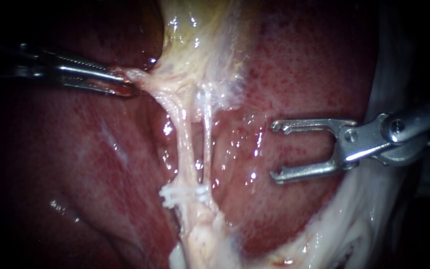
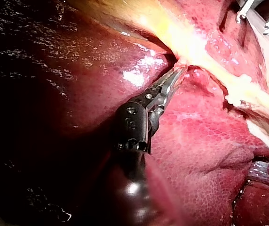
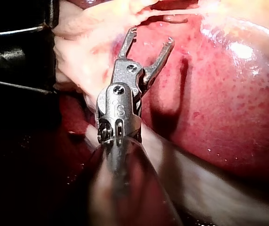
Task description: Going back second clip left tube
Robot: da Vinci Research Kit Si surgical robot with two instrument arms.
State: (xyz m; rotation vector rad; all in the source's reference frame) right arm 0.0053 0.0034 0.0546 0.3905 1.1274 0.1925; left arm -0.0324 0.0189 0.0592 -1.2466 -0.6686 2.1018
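Observation:
Two pale tubes run down from the gallbladder (image 1: pixel 200 45): the left tube (image 1: pixel 182 134) and the right tube (image 1: pixel 207 134). A white clip (image 1: pixel 177 195) sits low on them, mostly over the left tube. My left instrument (image 1: pixel 125 84) is shut on pale tissue at the gallbladder's lower edge and holds it leftward; the left wrist view shows my left instrument (image 2: pixel 176 75) biting that tissue, with the clip (image 2: pixel 238 92) beyond. My right instrument (image 1: pixel 274 151) stands well right of the tubes, jaws open and empty. In its own wrist view my right instrument (image 3: pixel 152 36) is clear of the tissue.
Red liver (image 1: pixel 100 164) lies on both sides of the tubes and under my right instrument. White fatty tissue (image 1: pixel 354 224) lines the lower right. My right instrument's jaws (image 2: pixel 254 16) show far ahead in the left wrist view.

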